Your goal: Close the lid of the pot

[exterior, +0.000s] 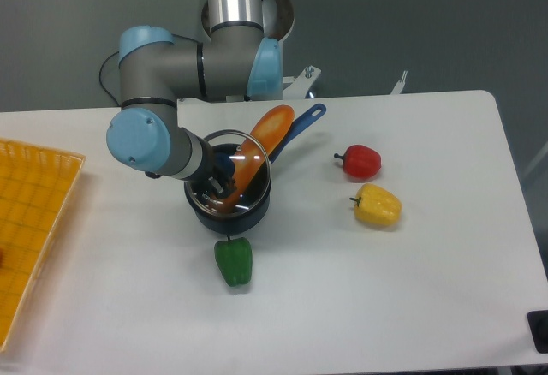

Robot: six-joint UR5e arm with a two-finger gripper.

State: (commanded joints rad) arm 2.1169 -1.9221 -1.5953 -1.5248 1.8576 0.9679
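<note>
The dark pot (244, 214) stands left of the table's middle, its long blue handle (306, 122) pointing back and to the right. A long orange object (267, 133) lies in the pot and sticks out over the back rim along the handle. The glass lid (250, 188) with its thin metal rim sits tilted over the pot's mouth, on top of the orange object. My gripper (218, 183) reaches in from the left and is shut at the lid's dark centre knob. Glare on the glass partly hides the fingertips.
A green pepper (233, 260) lies just in front of the pot. A red pepper (360, 161) and a yellow pepper (378, 205) lie to the right. An orange-yellow tray (26, 221) fills the left edge. The arm's base (231, 15) stands behind the pot.
</note>
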